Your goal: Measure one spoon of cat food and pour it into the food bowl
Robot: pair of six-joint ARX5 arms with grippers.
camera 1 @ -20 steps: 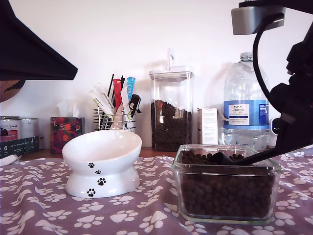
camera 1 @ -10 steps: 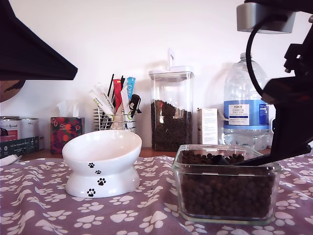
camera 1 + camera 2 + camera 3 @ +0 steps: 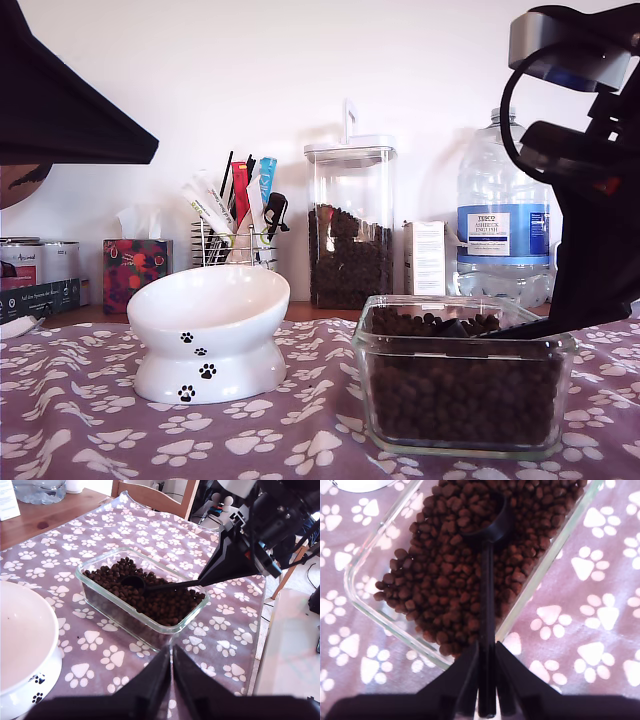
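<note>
My second gripper (image 3: 486, 680) pinches the handle end of the spoon (image 3: 487, 605). Its long handle slopes down toward the exterior view's left, cup sunk in the cat food (image 3: 445, 570) inside the glass container (image 3: 462, 375). My first gripper (image 3: 171, 680) is pressed together, holding nothing.

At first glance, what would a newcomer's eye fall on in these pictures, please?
Probably the clear glass container heaped with cat food, in the foreground on the exterior view's right, with my second gripper holding the spoon so its cup digs into the kibble. Next, the white food bowl with black paw prints stands to the exterior view's left, on the paw-print cloth. My first gripper hangs shut over the cloth.
</note>
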